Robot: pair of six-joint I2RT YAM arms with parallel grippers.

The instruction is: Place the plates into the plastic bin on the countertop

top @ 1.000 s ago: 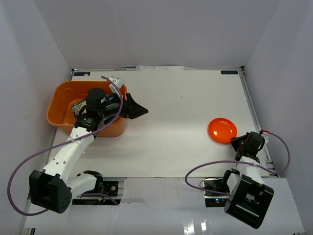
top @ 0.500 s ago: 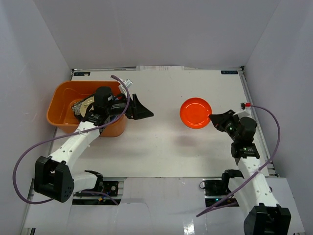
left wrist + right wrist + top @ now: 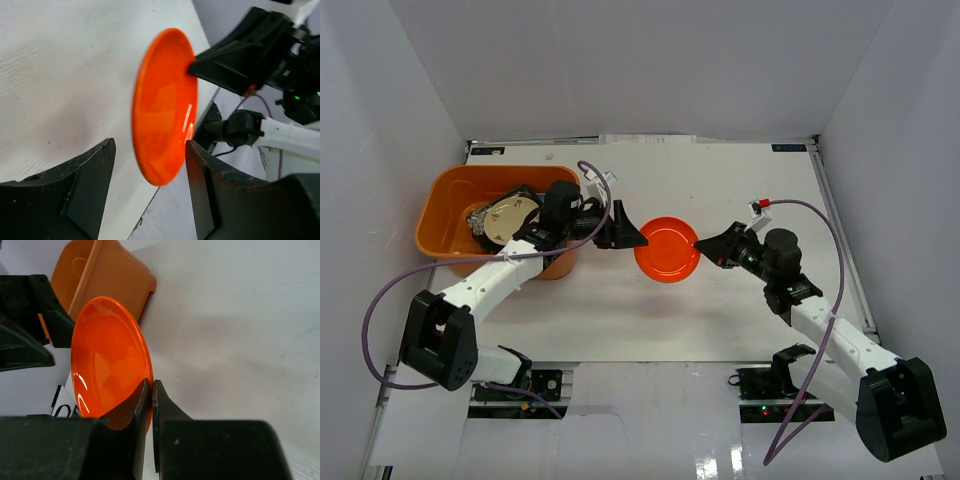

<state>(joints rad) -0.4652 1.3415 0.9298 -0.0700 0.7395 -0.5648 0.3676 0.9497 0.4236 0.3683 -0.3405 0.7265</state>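
My right gripper (image 3: 705,245) is shut on the rim of the round orange plate (image 3: 665,249) and holds it above the middle of the white countertop (image 3: 720,180); the plate also shows in the right wrist view (image 3: 107,360) and the left wrist view (image 3: 162,107). My left gripper (image 3: 632,240) is open and faces the plate's left edge, its jaws on either side of the rim and apart from it. The orange plastic bin (image 3: 445,205) stands at the left with several plates (image 3: 505,215) stacked inside.
The bin's corner shows behind the plate in the right wrist view (image 3: 107,277). White walls enclose the countertop on three sides. Metal rails run along its right and far edges. Purple cables loop from both arms.
My right gripper has carried the orange plate leftward from the right side to the middle. My left gripper has moved right, out from the bin, to meet the plate.
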